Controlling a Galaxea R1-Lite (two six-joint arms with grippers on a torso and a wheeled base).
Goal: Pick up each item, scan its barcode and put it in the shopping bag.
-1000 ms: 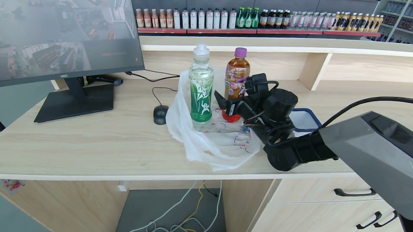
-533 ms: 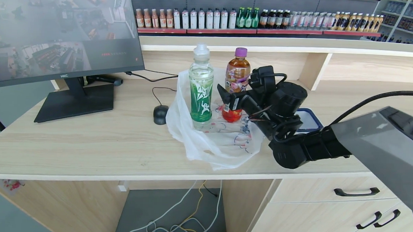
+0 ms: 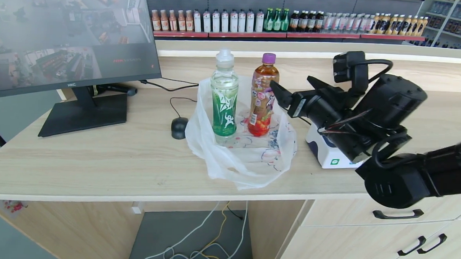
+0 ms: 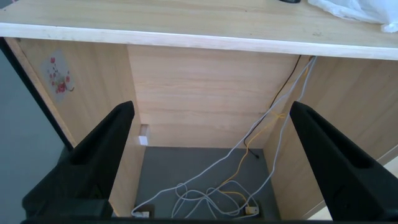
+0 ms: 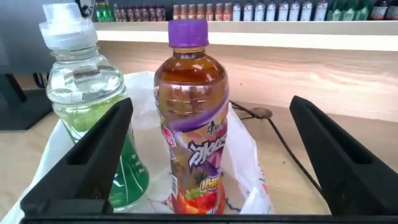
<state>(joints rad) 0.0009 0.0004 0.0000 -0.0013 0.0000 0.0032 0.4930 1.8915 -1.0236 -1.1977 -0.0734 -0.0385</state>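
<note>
Bottles stand upright on the white plastic shopping bag (image 3: 244, 160): a clear green-labelled bottle (image 3: 224, 94) and an amber purple-capped bottle (image 3: 263, 96). Right claw (image 3: 291, 83) hangs wide and empty beside the bag; any retreat should run level, without brushing the amber bottle.

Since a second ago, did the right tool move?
Yes. The right tool backed off rightward and upward from the purple-capped bottle, which stayed on the shopping bag.

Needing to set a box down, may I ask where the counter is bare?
Bare: the counter strip from the monitor stand and mouse to the front edge, left of the shopping bag. Crowded: bag, scanner and right tool beside it.
</note>
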